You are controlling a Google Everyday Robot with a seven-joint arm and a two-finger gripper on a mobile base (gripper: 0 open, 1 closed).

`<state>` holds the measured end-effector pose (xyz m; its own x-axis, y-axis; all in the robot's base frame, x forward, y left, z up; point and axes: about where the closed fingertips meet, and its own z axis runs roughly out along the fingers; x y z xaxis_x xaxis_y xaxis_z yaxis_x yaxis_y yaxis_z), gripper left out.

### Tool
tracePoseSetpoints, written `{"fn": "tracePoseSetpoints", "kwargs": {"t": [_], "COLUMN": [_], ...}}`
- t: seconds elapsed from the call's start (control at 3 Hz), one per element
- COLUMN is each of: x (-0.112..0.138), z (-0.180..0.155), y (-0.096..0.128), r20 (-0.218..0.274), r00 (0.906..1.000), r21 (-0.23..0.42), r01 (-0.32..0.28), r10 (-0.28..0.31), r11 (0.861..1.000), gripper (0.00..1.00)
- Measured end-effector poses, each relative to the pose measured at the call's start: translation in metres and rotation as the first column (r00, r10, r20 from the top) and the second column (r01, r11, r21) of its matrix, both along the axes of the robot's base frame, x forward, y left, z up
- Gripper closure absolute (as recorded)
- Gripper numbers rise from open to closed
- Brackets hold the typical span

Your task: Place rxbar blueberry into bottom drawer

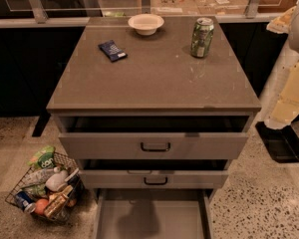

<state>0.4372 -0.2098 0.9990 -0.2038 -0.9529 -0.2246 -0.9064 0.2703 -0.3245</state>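
The rxbar blueberry (pixel 112 50), a small flat dark navy bar, lies on the cabinet top at the back left. The bottom drawer (pixel 152 218) is pulled out at the bottom of the view, and its plain grey floor shows nothing in it. My arm (pixel 293 86) hangs at the right edge, beside the cabinet. Its dark gripper (pixel 278 142) is higher than the cabinet top, off its right edge and far from the bar. Nothing shows in it.
A white bowl (pixel 146 23) sits at the back middle of the top and a green soda can (pixel 203 37) at the back right. The two upper drawers (pixel 154 146) are slightly open. A wire basket of items (pixel 45 188) stands on the floor at the left.
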Motion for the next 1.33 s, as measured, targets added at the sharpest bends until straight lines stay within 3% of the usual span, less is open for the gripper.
{"fn": "tracePoseSetpoints", "kwargs": {"t": [0.33, 0.67, 1.0, 1.33], "x": [0.000, 0.020, 0.050, 0.063], "z": [0.000, 0.009, 0.015, -0.001], "y": [0.000, 0.008, 0.023, 0.040], "r20": [0.000, 0.074, 0.148, 0.139], "r00": [1.0000, 0.9957, 0.9703, 0.9468], "r21": [0.000, 0.045, 0.202, 0.381], "r01": [0.000, 0.052, 0.160, 0.219], "r10": [0.000, -0.055, -0.191, -0.290], "r11": [1.000, 0.998, 0.966, 0.898], "gripper": [0.00, 0.00, 0.00, 0.00]}}
